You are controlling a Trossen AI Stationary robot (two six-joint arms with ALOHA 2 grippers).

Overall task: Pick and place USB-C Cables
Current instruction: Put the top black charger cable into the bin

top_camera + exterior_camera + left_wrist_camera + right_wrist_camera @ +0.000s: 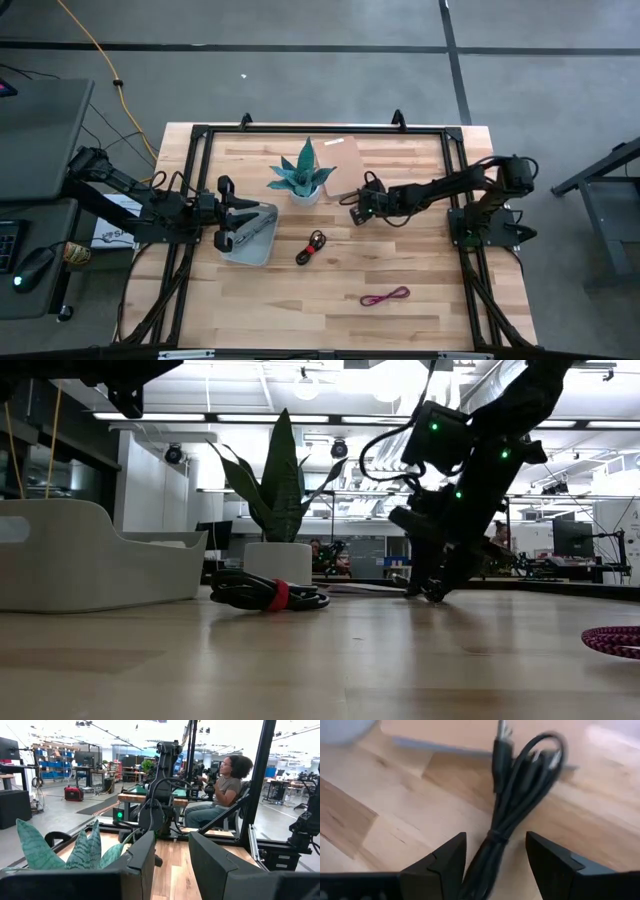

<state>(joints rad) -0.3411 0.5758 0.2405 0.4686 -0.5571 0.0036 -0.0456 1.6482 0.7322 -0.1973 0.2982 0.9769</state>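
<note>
My right gripper (356, 213) is open and low at the table (435, 592), beside the plant pot. In the right wrist view its fingers (495, 855) stand on either side of the black cable bundle (515, 795), which lies flat on the wood. The black cable with a red tie (312, 247) (270, 593) lies mid-table. The magenta cable (385, 296) (615, 640) lies nearer the near edge. My left gripper (245, 222) (172, 860) is open and hovers level over the grey bin (255, 250). I cannot make out the silver-grey cable. My right gripper comes at the black cable from above, slanting, with one finger on each side of its tied middle (492, 837). The bundle lies on the table along the gap. Whether a finger (445, 865) touches it, I cannot tell.
A potted plant (303, 175) (280, 490) stands mid-table toward the far edge, with a tan sheet (345, 165) beside it. The grey bin (90, 555) sits on the left side. A person (227, 785) sits beyond the table's right side. Bare wood lies toward the near edge.
</note>
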